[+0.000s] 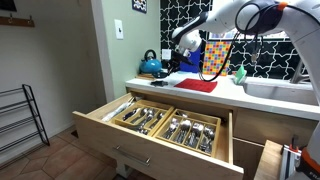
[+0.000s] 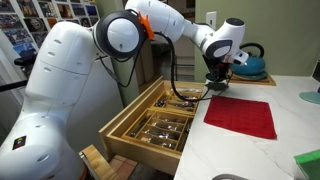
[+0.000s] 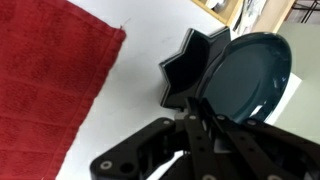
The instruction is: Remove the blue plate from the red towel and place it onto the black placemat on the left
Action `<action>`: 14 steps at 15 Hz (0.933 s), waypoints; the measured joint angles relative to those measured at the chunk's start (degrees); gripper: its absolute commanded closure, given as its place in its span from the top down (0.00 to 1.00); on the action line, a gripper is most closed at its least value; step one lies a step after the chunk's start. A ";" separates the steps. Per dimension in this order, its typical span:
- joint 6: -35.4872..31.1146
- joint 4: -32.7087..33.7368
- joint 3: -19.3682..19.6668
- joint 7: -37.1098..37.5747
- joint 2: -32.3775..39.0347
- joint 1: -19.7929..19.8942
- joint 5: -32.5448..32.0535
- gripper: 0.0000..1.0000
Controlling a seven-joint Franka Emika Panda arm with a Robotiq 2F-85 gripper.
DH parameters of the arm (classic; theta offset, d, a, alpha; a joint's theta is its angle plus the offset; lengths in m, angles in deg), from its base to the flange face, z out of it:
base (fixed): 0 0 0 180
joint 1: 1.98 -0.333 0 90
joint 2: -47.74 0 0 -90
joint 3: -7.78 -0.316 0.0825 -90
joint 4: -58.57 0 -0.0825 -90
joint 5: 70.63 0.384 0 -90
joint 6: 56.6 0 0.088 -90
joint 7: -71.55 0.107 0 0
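Dark blue, glossy, shallow, round: the blue plate point(image 3: 250, 80) is clear of the red towel point(image 3: 50, 90) and overlaps the black placemat point(image 3: 180, 65), a star-edged mat just beside the towel on the white table point(image 2: 250, 150). It's held just above, not resting. The arm point(image 2: 175, 20) reaches across the open cutlery drawer point(image 2: 160, 120), wrist pointing down. The claw point(image 3: 200, 118) is pinched on the plate's near rim. Plate's hollow faces the wrist view. It's round, so no real long axis.
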 measured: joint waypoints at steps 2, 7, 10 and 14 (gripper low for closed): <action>-0.98 0.15 -0.11 0.07 0.82 -0.07 -0.43 0.02; -1.51 0.36 -0.38 0.07 1.98 -0.07 -0.88 0.02; -1.51 0.44 -0.70 0.18 2.31 -0.06 -0.88 0.02; -1.58 0.64 -0.79 0.59 2.85 -0.07 -0.96 0.02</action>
